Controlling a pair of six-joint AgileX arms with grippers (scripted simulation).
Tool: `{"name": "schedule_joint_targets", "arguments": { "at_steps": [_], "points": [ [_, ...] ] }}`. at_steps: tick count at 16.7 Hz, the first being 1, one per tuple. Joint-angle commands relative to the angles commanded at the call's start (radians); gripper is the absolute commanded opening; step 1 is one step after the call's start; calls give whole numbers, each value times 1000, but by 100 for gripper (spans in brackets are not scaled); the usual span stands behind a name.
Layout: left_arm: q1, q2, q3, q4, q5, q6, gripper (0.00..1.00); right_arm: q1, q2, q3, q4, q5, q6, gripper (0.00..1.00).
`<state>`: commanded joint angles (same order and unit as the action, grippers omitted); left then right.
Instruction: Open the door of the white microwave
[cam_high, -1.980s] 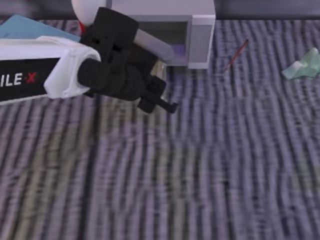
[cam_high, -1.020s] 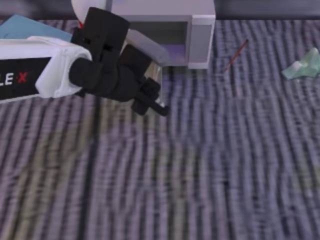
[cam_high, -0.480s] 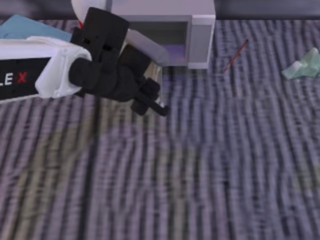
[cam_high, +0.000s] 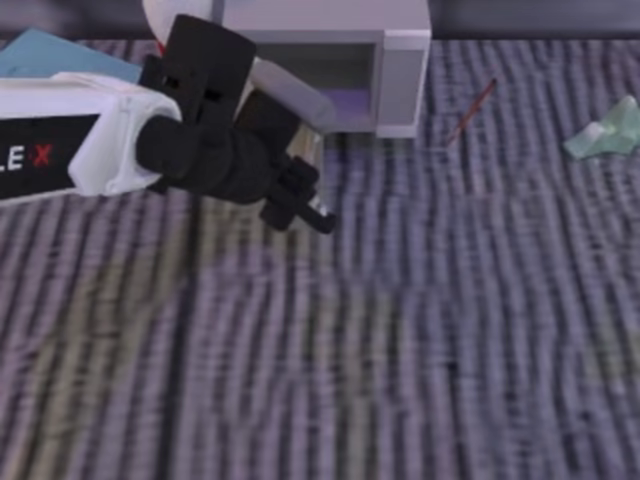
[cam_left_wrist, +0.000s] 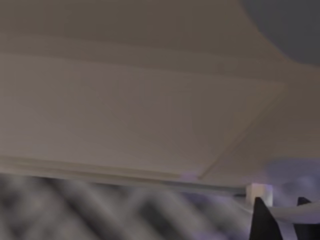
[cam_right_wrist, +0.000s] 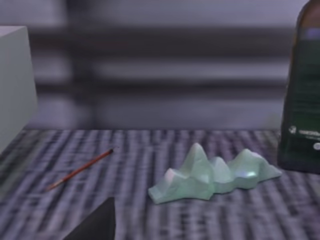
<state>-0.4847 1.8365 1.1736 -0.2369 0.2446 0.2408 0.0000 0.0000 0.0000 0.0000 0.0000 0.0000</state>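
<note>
The white microwave (cam_high: 400, 80) stands at the table's back edge, its pale interior (cam_high: 345, 70) exposed. Its door (cam_high: 295, 95) is swung outward on the left, slanting toward the table's front. My left gripper (cam_high: 315, 210) reaches in from the left and is shut on the door's slim white handle (cam_left_wrist: 260, 191) at the free edge. In the left wrist view the door panel (cam_left_wrist: 140, 115) fills most of the picture, and my left gripper (cam_left_wrist: 280, 217) has the white strip between its dark tips. My right gripper (cam_right_wrist: 100, 222) is outside the top view; only a dark corner shows.
A light-blue book (cam_high: 50, 55) lies behind my left arm at the back left. Right of the microwave lie a reddish pencil (cam_high: 472, 108) and a pale green lumpy object (cam_high: 605, 132). A dark bottle (cam_right_wrist: 302, 90) stands beside the green object.
Over two seconds my left gripper drew back to the left with the handle and the door swung wider. In the last half second it barely moved.
</note>
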Motion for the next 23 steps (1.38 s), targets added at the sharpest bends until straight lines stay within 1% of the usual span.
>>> {"name": "schedule_joint_targets", "arguments": {
  "at_steps": [6,23],
  "points": [
    [35,-15,-10,-15,47,73,0,0,0,0,0,0,0,100],
    [36,-16,-11,-16,48,75,0,0,0,0,0,0,0,100]
  ]
}}
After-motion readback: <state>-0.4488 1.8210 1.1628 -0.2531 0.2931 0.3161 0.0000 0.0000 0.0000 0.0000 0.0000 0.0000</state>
